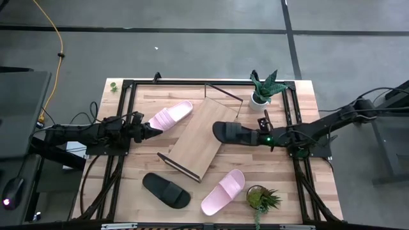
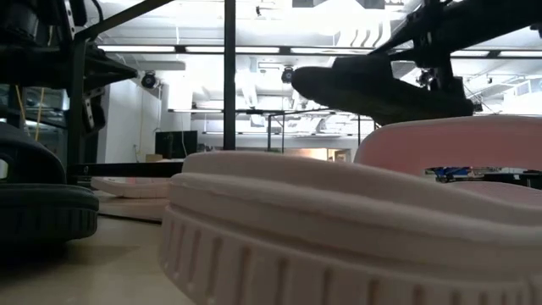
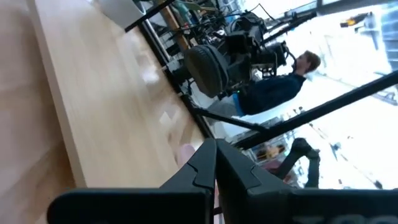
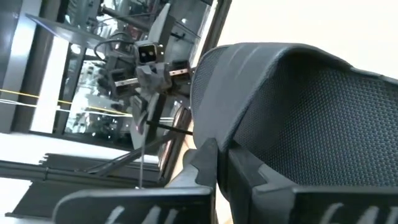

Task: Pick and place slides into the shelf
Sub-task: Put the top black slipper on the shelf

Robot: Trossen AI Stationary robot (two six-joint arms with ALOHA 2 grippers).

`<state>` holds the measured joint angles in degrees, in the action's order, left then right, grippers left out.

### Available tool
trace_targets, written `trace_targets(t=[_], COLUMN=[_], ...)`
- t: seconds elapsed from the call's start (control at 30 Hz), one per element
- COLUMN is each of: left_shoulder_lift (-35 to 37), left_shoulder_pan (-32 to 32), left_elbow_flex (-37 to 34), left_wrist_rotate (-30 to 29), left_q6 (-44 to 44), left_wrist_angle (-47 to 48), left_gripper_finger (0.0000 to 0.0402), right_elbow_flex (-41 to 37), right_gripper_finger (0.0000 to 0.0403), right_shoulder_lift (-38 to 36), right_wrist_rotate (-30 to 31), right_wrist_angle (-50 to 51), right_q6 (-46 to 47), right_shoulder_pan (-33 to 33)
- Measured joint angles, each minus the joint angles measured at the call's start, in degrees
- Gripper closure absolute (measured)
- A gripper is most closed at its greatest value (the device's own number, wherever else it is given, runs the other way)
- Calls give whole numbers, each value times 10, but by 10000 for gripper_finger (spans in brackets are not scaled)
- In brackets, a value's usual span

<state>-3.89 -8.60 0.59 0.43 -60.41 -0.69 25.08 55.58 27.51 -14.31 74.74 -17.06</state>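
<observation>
Shelf: light wooden board, diagonal, mid-tabletop. Black slide raised over its right edge. Pink slide left of shelf. Black slide and pink slide lie near front.

potted plant at table's far right corner | second potted plant near edge | person in room beyond

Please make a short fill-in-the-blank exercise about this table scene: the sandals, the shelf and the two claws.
1. The right claw holds a ____ slide by its strap.
2. The left claw is empty, near a ____ slide.
3. The slide in the right claw hangs partly over the wooden ____.
4. The number of slides lying free on the table, near its front edge, is ____.

Missing words: black; pink; shelf; two
</observation>
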Motion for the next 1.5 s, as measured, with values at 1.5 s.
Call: trace_targets(t=[1.5], left_shoulder_lift=[-1], left_shoulder_pan=[0], left_elbow_flex=[0], left_wrist_rotate=[5], left_q6=[86], left_wrist_angle=[1], left_gripper_finger=[401], right_elbow_flex=[428], right_gripper_finger=[403], right_shoulder_lift=[489], right_wrist_rotate=[143], right_wrist_angle=[52], right_q6=[164], right_shoulder_pan=[1])
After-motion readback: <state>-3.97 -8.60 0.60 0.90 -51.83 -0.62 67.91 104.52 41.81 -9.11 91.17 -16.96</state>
